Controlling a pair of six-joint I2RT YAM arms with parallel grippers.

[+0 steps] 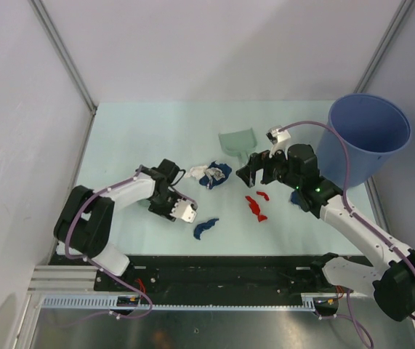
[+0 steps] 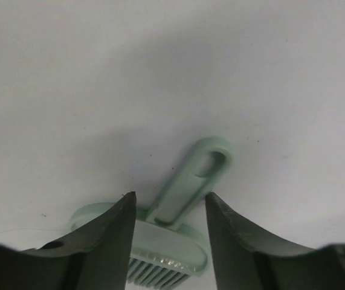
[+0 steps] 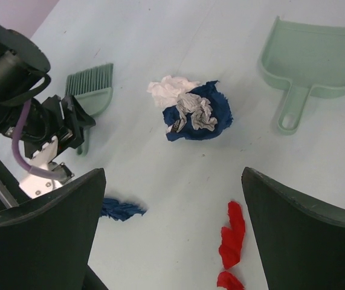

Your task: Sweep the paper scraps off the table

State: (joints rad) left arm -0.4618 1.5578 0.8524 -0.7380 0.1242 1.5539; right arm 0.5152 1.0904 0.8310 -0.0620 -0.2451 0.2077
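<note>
Paper scraps lie mid-table: a dark blue and white pile point(image 1: 211, 173) point(image 3: 193, 112), a dark blue strip point(image 1: 206, 227) point(image 3: 121, 209), red bits point(image 1: 255, 206) point(image 3: 232, 235). My left gripper point(image 1: 161, 199) point(image 2: 169, 199) is open and low over the table point(image 1: 134, 138). Its jaws straddle the mint-green brush point(image 2: 172, 241) point(image 3: 90, 90) where the handle meets the head, with a gap on each side. My right gripper point(image 1: 254, 171) point(image 3: 173, 172) is wide open and empty, above the table between the pile and the red bits.
A mint-green dustpan point(image 1: 238, 142) point(image 3: 314, 57) lies beyond the pile, handle toward me. A tall blue bucket point(image 1: 367, 134) stands at the far right, close behind my right arm. A black-and-metal rail point(image 1: 214, 265) runs along the near edge.
</note>
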